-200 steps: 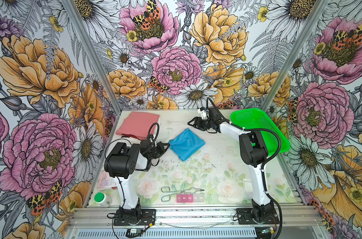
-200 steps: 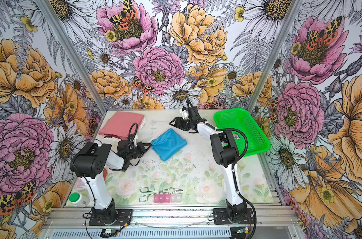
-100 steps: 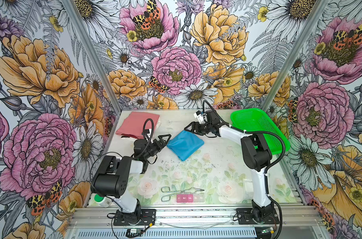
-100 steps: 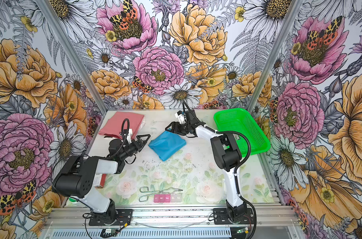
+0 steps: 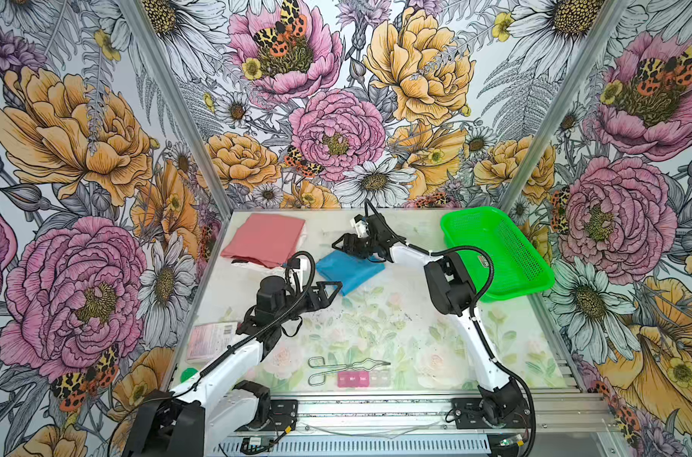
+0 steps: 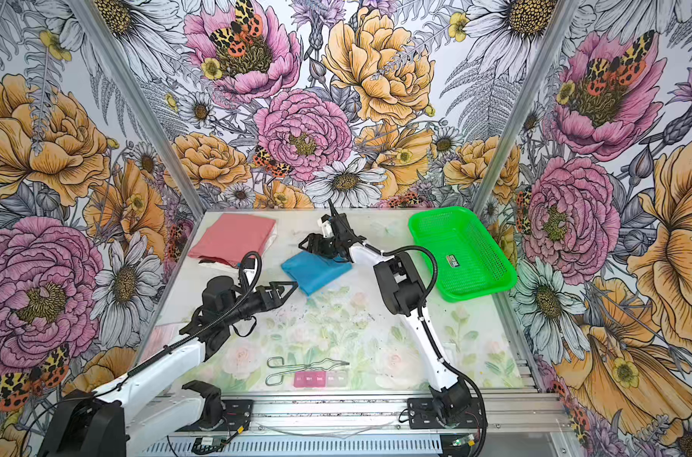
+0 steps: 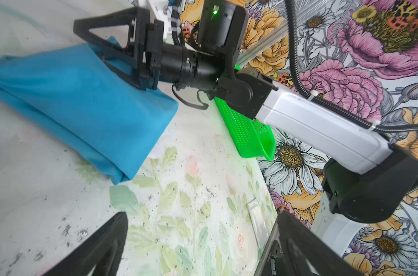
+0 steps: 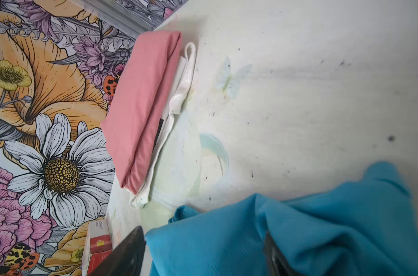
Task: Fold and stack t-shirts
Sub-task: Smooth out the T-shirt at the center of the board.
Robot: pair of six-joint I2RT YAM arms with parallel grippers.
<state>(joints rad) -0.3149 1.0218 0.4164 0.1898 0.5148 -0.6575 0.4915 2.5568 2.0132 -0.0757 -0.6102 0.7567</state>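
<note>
Seen from the robot's side of the flower-printed table [image 5: 376, 316], with 6 o'clock at the near edge: wire tongs [image 5: 344, 366] and a pink pill box [image 5: 362, 378] lie at 6 o'clock. A flat pink-and-white packet [image 5: 209, 340] sits toward 8 o'clock.

Just past the middle, the left gripper [image 5: 330, 292] hangs with its jaws spread wide and nothing between them. It is just beside the 7 o'clock corner of the folded sky-blue t-shirt [image 5: 348, 271].

That shirt lies a little beyond the table's centre, toward 12 o'clock. Over its far edge the right gripper [image 5: 344, 248] is released, jaws apart. One finger lies on the blue cloth and a ruffle of it rises between the two.

At 11 o'clock the salmon-pink t-shirt [image 5: 265, 237] tops a folded stack, with a white t-shirt [image 8: 179, 95] showing beneath it and a dark sliver between them. At 2 o'clock a green mesh basket [image 5: 475, 209] overhangs the table's right edge.
</note>
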